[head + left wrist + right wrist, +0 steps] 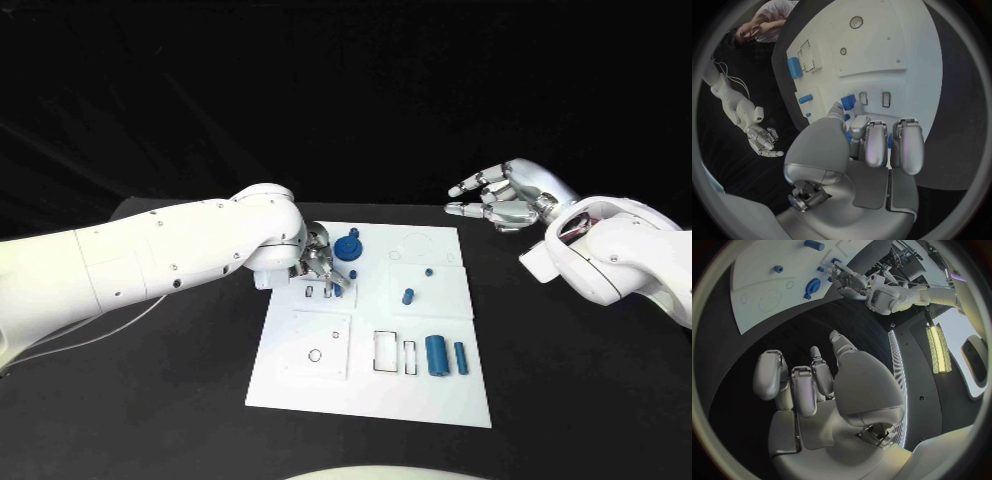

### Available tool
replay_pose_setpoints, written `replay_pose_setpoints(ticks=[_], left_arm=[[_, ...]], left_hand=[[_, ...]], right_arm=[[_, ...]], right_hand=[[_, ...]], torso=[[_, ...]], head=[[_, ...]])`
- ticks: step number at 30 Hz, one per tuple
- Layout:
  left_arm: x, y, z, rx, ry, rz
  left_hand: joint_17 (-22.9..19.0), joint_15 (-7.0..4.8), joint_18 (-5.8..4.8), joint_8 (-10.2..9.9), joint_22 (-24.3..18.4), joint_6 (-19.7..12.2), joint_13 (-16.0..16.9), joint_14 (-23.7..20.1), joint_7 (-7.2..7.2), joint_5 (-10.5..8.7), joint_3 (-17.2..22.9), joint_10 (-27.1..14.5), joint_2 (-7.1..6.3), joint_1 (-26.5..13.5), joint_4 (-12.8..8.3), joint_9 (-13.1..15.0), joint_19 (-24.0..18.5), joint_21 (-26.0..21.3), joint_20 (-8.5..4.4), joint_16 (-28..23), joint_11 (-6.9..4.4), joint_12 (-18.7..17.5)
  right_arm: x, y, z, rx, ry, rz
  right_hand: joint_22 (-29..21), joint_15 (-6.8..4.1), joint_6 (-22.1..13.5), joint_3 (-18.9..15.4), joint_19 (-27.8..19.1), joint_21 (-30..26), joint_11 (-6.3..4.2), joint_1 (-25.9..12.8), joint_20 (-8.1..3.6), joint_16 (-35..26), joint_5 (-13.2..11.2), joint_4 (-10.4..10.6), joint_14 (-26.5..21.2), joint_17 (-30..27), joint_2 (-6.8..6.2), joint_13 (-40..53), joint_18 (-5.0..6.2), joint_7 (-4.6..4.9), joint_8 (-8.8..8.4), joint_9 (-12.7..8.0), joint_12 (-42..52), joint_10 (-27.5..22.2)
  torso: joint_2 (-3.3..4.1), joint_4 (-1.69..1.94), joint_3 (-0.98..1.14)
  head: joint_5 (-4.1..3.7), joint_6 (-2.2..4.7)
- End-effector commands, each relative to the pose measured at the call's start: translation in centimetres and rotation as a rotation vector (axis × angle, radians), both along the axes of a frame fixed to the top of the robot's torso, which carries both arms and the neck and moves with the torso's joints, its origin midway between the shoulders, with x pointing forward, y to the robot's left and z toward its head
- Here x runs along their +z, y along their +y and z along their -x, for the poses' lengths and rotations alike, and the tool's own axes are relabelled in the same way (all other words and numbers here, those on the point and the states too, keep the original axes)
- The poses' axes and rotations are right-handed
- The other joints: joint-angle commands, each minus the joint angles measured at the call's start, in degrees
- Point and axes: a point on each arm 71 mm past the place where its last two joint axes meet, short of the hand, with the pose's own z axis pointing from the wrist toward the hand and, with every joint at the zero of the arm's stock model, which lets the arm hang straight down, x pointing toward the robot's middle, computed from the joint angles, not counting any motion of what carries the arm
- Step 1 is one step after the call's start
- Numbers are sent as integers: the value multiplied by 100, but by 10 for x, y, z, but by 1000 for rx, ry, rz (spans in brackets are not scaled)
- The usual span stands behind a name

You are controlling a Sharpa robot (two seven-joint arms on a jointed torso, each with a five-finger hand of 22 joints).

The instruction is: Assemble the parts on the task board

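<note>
White and silver, the left hand [320, 262] works low over the upper-left part of the task board [433, 395], its fingers curled down above a small blue part [848, 102] that is not yet held and stands on the board, just beside two small rectangular slots in the board. The slots lie directly ahead of that hand, so the coming move looks like a short lowering rather than a reach. Just to the right of the hand stands a round blue knob-like part [348, 246], touching or nearly touching the fingers. Further right on the board lie a small blue peg [408, 296] and, lower down, two blue cylinders [446, 356] side by side, their long axes running away from the robot, beside outlined rectangular recesses. The left hand is plainly the nearer one to all of these. Off the board's upper right corner, the right hand [500, 199] hovers above the black desk [577, 400], well apart from the parts, fingers loosely spread and holding nothing.
</note>
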Motion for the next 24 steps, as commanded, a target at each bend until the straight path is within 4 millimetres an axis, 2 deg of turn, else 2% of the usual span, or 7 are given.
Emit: replay_pose_setpoints(ticks=[1,11,17,21,24], left_arm=[[-2,0,2,9,26,-35],[-2,-1,3,6,37,-27],[-2,-1,2,10,41,-19],[-3,0,3,14,52,-4],[-4,1,4,23,77,21]], left_hand=[[8,-53,-69,32,59,-26,5,210,-18,14,74,40,22,97,-2,11,48,28,-21,-29,-16,22],[15,-71,-72,39,78,-68,-11,211,-37,26,355,27,103,428,-10,30,52,33,-37,-37,-36,6],[21,-93,-74,-7,96,-129,-56,212,-58,52,821,-18,162,816,-46,17,56,37,-56,-44,-58,-46],[27,-110,-75,-27,104,-167,-75,212,-70,74,1340,-42,79,1147,-109,15,56,38,-74,-49,-74,-87],[32,-114,-75,-6,116,-197,-81,212,-47,92,1904,-50,-63,1385,-181,41,59,40,-92,-52,-73,-120]], right_arm=[[0,1,0,8,3,8],[0,2,0,11,3,9],[0,3,0,13,5,10],[0,2,0,13,6,10],[-1,2,0,12,7,11]], right_hand=[[-8,-37,-46,-28,-24,-28,13,-57,-12,-30,35,8,384,732,-5,122,17,-1,35,4,-33,-33],[-12,-38,-44,-30,-28,-36,11,-51,-13,-33,44,9,383,729,1,124,19,-3,46,6,-30,-29],[-12,-38,-44,-30,-28,-36,11,-51,-13,-33,44,9,383,729,1,124,19,-3,46,6,-30,-29],[-17,-39,-44,-31,-32,-45,10,-46,-14,-34,55,9,383,729,7,123,20,-5,56,7,-31,-29],[-22,-40,-46,-35,-35,-52,9,-49,-14,-38,65,14,382,723,12,116,22,-5,62,8,-35,-34]], torso=[[0,0,3],[1,3,3],[-1,1,4],[-2,1,0],[-2,3,-1]], head=[[-2,-4],[-2,-12],[-1,-24],[-6,-23],[-11,-12]])
